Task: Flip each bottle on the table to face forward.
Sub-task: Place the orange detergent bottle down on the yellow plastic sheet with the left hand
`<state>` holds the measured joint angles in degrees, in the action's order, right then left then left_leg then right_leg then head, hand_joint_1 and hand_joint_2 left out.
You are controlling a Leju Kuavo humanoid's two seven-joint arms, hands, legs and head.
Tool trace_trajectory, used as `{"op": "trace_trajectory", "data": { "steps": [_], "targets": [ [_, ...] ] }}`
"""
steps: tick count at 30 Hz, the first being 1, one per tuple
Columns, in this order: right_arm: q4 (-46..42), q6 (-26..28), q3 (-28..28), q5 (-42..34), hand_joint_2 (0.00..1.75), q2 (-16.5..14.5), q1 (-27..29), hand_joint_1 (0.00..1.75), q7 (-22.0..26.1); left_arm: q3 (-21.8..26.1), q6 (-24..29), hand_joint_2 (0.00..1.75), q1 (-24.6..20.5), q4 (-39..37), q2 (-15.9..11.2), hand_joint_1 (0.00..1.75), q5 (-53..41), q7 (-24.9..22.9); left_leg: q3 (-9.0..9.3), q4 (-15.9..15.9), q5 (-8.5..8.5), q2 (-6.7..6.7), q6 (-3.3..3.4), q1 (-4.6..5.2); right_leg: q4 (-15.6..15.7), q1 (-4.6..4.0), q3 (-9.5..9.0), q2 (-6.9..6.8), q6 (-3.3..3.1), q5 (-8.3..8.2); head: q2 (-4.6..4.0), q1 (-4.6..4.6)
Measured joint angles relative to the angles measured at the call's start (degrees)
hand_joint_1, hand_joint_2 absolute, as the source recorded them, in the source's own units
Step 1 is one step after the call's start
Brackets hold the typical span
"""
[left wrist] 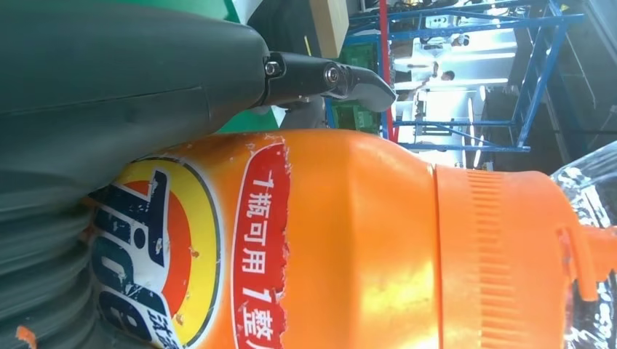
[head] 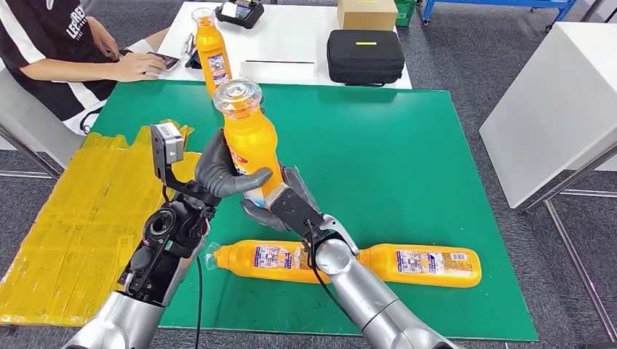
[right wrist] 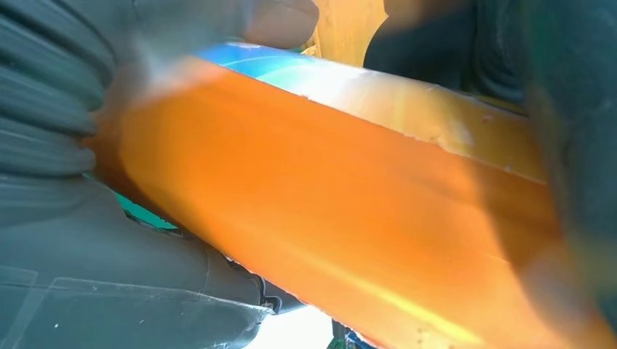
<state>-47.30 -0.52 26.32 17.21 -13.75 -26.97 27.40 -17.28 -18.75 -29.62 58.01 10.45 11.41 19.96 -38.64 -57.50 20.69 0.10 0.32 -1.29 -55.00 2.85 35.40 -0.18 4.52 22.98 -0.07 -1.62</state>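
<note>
Bottle (head: 249, 142) lifted above green surface (head: 407, 160), tilted | left hand (head: 222, 171) is open at its body, right hand (head: 280, 200) holds its base | risk: bottle slips during handover if the right hand lets go early.

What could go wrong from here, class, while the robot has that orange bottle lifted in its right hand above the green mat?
1. The held bottle is tilted, gripped low by the right hand only; its heavy top may swing and slip.
2. Two lying bottles sit right under the arms; lowering could knock them.
3. The upright bottle stands close behind and could be toppled.
</note>
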Motion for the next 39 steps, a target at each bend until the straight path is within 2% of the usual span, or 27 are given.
{"op": "trace_trajectory", "data": {
  "steps": [1, 4, 5, 11, 21, 22, 25, 26, 27, 29, 31, 35, 39],
  "targets": [
    [-0.1, 0.4, 0.3, 0.0, 1.75, 0.1, 0.0, 1.75, -0.2, 0.0, 0.1, 1.75, 0.1, 0.1, 0.0, 0.22, 0.0, 0.0, 0.0, 0.0, 0.0, 0.0, 0.0, 0.0, 0.0, 0.0, 0.0, 0.0, 0.0, 0.0, 0.0, 0.0],
    [-0.3, 1.5, 0.9, 0.2, 1.75, 0.3, 0.1, 1.75, -0.5, 0.0, 0.3, 1.75, 0.3, 0.2, -0.1, 1.53, 0.3, 0.1, 0.0, 0.0, 0.0, 0.0, 0.0, 0.0, 0.0, 0.0, 0.0, 0.0, 0.0, 0.0, 0.0, 0.01],
    [-0.4, 1.9, 1.2, 0.3, 1.75, 0.3, 0.1, 1.75, -0.5, 0.0, 0.2, 1.75, 0.4, 0.3, -0.1, 1.75, 0.6, 0.1, 0.0, 0.0, 0.0, 0.0, 0.0, 0.0, 0.0, 0.0, 0.0, 0.0, 0.0, 0.0, 0.0, 0.0],
    [-0.4, 5.2, 2.5, 1.6, 1.75, 0.3, 0.2, 1.75, -1.1, 0.4, -0.5, 1.75, 0.8, 0.3, -0.3, 1.75, 2.8, 0.2, 0.0, 0.0, 0.0, 0.0, 0.0, 0.0, 0.0, 0.0, 0.0, 0.0, 0.0, 0.0, 0.0, -0.01],
    [-0.4, 6.8, 3.0, 2.5, 1.75, 0.3, 0.3, 1.75, -1.2, 0.8, -0.6, 1.75, 1.1, 0.4, -0.3, 1.75, 3.9, 0.1, 0.0, 0.0, 0.0, 0.0, 0.0, 0.0, 0.0, 0.0, 0.0, 0.0, 0.0, 0.0, 0.0, 0.0],
    [-0.4, 6.9, 3.0, 2.5, 1.75, 0.3, 0.3, 1.68, -1.2, 0.9, -0.6, 1.75, 1.1, 0.4, -0.3, 1.75, 3.9, 0.1, 0.0, 0.0, 0.0, 0.0, 0.0, 0.0, 0.0, 0.0, 0.0, 0.0, 0.0, 0.0, 0.0, 0.0],
    [-0.4, 7.3, 3.1, 2.8, 1.75, 0.3, 0.3, 0.38, -1.2, 1.0, -0.5, 1.75, 1.2, 0.5, -0.3, 1.75, 4.0, 0.1, 0.0, 0.0, 0.0, 0.0, 0.0, 0.0, 0.0, 0.0, 0.0, 0.0, 0.0, 0.0, 0.0, 0.01],
    [-0.6, 7.7, 3.2, 3.0, 1.75, 0.3, 0.3, 0.0, -1.1, 1.1, -0.3, 1.75, 1.2, 0.6, -0.3, 1.75, 3.9, 0.1, 0.0, 0.0, 0.0, 0.0, 0.0, 0.0, 0.0, 0.0, 0.0, 0.0, 0.0, 0.0, 0.0, 0.01],
    [-0.8, 8.2, 3.3, 3.3, 1.75, 0.4, 0.5, 0.0, -1.1, 1.2, 0.3, 1.75, 1.2, 0.7, -0.4, 1.75, 3.6, 0.1, 0.0, 0.0, 0.0, 0.0, 0.0, 0.0, 0.0, 0.0, 0.0, -0.01, 0.0, 0.0, 0.0, 0.0],
    [-2.1, 9.8, 3.5, 4.0, 0.87, 0.7, 1.4, 0.0, -1.1, 1.4, 3.4, 1.75, 1.2, 1.0, -0.4, 1.75, 1.1, 0.3, -0.01, 0.0, 0.0, -0.01, 0.0, 0.0, 0.0, 0.0, 0.0, -0.04, 0.0, 0.01, 0.0, 0.01],
    [-4.4, 11.4, 3.6, 5.2, 0.0, 1.2, 2.8, 0.0, -1.1, 1.6, 9.4, 1.75, 0.9, 1.4, -0.5, 1.75, -3.9, 0.7, -0.02, 0.0, 0.01, -0.01, -0.01, 0.0, 0.0, 0.0, 0.0, -0.05, 0.0, 0.0, 0.0, 0.02],
    [-11.5, 12.7, 4.2, 7.9, 0.0, 2.3, 5.7, 0.0, -1.4, 2.8, 20.9, 1.75, 0.4, 1.1, -1.8, 1.75, -14.3, 1.2, 0.01, 0.0, 0.05, 0.27, -0.07, -0.01, 0.0, -0.01, 0.18, 0.17, -0.05, -0.05, 0.0, -0.03],
    [-15.7, 12.8, 4.4, 8.5, 0.0, 3.3, 7.3, 0.0, -1.7, 3.6, 24.1, 1.75, 0.3, 1.0, -2.4, 1.75, -17.7, 1.5, -0.01, 0.0, 0.01, 0.18, -0.06, -0.02, 0.0, -0.01, 0.13, 0.08, -0.05, -0.02, 0.0, 0.02]
  ]
}}
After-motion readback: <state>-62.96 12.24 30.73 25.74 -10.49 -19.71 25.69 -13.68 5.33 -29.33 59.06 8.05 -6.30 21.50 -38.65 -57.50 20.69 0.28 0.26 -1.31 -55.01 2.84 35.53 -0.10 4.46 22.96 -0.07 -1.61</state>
